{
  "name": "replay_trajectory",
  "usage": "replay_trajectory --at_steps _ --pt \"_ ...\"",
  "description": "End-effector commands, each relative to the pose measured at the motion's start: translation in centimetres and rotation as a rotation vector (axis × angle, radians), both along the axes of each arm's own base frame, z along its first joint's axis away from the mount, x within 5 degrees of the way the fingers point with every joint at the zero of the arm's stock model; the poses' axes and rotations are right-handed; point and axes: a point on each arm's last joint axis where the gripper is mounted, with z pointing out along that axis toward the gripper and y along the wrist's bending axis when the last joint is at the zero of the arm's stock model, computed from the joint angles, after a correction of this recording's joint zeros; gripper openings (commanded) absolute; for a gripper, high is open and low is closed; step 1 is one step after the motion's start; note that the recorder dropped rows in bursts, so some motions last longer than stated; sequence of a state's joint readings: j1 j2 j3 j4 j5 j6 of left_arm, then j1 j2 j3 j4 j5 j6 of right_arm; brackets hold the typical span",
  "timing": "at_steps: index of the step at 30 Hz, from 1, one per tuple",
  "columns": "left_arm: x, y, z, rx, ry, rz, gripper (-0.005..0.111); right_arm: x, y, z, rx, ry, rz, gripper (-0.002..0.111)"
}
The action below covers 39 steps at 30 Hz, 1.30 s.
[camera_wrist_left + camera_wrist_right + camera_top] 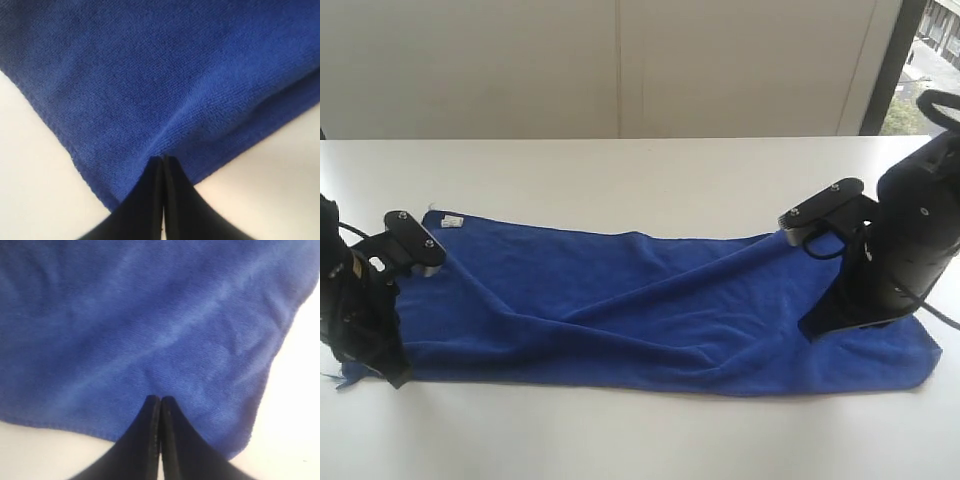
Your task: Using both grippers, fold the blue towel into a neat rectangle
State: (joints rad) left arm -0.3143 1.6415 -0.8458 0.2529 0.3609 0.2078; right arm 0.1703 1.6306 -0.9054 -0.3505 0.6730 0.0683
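The blue towel [620, 310] lies spread lengthwise across the white table [620, 170], rumpled with diagonal folds, and a small white label [451, 220] shows at its far left corner. My left gripper [392, 376] is down at the towel's near left corner. In the left wrist view its black fingers [163, 158] are shut, with a crease of blue towel [150, 75] running into the tips. My right gripper [812, 328] is near the towel's right end. Its fingers [160, 398] are shut and empty above the blue towel [125, 315], close to a corner.
A pale wall panel [620, 60] stands behind the table's far edge, and a dark window frame [888, 60] rises at the back right. Bare table top shows in front of and behind the towel. Black cables hang beside the right arm [915, 235].
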Motion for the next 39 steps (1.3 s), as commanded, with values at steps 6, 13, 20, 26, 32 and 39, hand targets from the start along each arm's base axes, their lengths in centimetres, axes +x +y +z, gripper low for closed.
replay_trajectory --at_steps 6,13,20,26,32,39 --pt "-0.6 0.4 -1.6 0.019 0.049 0.019 0.000 0.2 -2.0 -0.4 0.001 -0.009 -0.088 0.000" --pt "-0.5 0.5 -2.5 0.054 0.082 -0.002 0.000 0.4 -2.3 -1.6 -0.006 0.025 -0.092 0.000" --pt "-0.6 0.6 -3.0 0.068 0.110 -0.001 0.000 0.8 -2.4 -1.8 -0.001 0.002 -0.084 0.000" --pt "-1.5 1.0 -3.1 0.115 0.205 0.021 0.000 0.9 -3.1 -1.8 -0.007 -0.010 -0.093 0.000" --pt "-1.9 1.1 -3.1 0.121 0.249 0.056 0.000 0.0 -3.7 -4.2 0.027 0.061 -0.148 0.000" --pt "-1.9 1.0 -3.1 0.107 0.250 0.065 0.000 -1.2 -4.1 -4.9 -0.022 0.190 -0.172 0.000"
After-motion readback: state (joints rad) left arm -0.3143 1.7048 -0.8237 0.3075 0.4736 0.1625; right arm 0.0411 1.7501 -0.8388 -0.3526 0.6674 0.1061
